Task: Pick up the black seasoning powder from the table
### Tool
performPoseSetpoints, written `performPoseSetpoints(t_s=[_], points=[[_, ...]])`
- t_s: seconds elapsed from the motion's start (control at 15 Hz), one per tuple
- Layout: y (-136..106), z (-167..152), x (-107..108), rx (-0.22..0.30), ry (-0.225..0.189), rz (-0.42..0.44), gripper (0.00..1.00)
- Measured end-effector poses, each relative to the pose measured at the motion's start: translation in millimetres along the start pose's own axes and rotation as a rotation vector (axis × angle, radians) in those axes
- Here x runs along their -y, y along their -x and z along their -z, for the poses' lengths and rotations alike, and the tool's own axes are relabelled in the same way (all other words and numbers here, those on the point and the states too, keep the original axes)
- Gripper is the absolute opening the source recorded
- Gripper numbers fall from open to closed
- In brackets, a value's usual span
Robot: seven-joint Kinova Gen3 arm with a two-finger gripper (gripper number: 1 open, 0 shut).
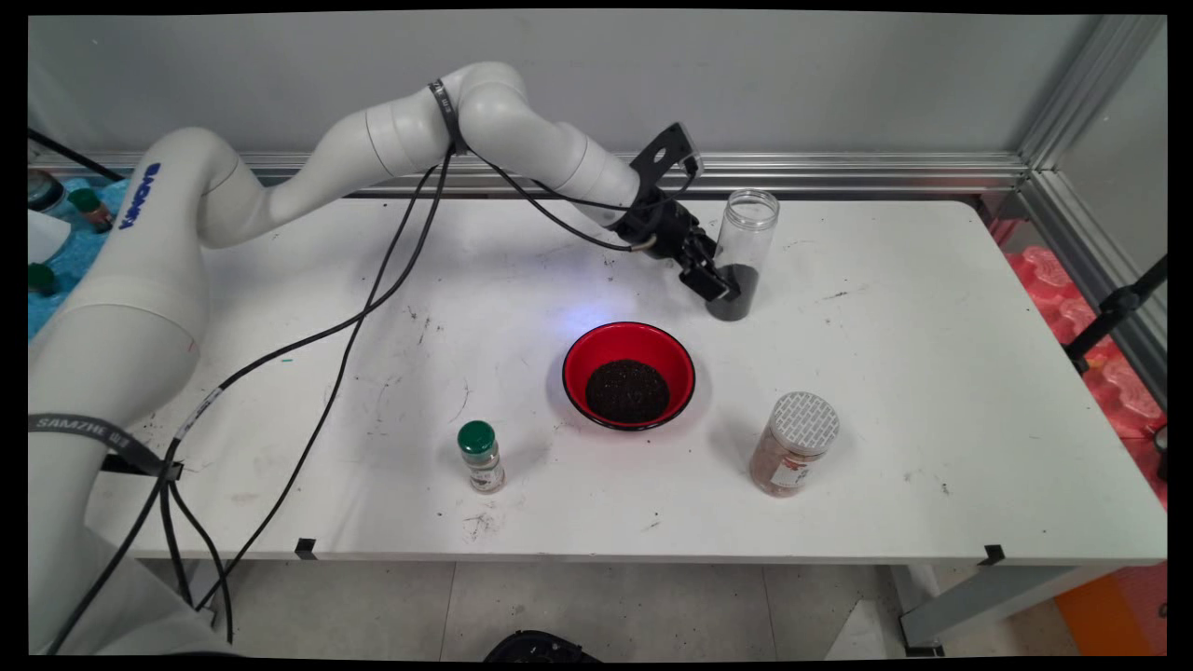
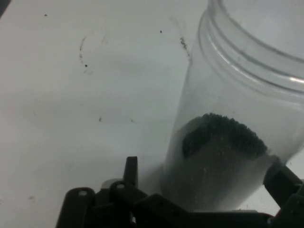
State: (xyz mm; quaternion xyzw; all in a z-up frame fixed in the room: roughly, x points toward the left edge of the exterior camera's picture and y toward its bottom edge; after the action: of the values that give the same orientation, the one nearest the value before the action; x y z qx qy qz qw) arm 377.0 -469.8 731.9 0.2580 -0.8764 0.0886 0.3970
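Observation:
A tall clear lidless jar [image 1: 751, 231] with a little dark granular stuff in its bottom stands upright on the white table [image 1: 932, 373], toward the back. My gripper [image 1: 722, 283] reaches in from the left, low at the jar's base. In the hand view the jar [image 2: 228, 95] sits between the fingers of the gripper [image 2: 206, 173]. The left finger [image 2: 130, 168] stands a small gap away from the jar's wall, and the right finger [image 2: 284, 183] is at its other side. The gripper is open around the jar.
A red bowl [image 1: 596, 347] holding a heap of dark granules sits in front of the jar, mid-table. Nearer the front edge stand a small green-capped bottle [image 1: 480, 456] and a spice jar with a grey lid [image 1: 793, 444]. Black cables hang across the table's left.

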Motion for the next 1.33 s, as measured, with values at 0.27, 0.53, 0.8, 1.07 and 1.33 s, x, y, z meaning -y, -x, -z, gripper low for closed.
performPoseSetpoints(t_s=[0.27, 0.53, 0.8, 1.07, 1.33], points=[[-1.1, -6.4, -0.5, -0.005, 0.001, 0.014, 1.00], [-1.6, -12.0, -1.5, -0.007, 0.000, 0.027, 1.00], [-2.6, -14.9, -2.8, -0.012, 0.001, 0.033, 1.00], [-3.2, -15.5, -4.2, -0.016, 0.004, 0.034, 1.00], [-2.8, -14.4, -5.8, -0.016, 0.005, 0.028, 0.00]])
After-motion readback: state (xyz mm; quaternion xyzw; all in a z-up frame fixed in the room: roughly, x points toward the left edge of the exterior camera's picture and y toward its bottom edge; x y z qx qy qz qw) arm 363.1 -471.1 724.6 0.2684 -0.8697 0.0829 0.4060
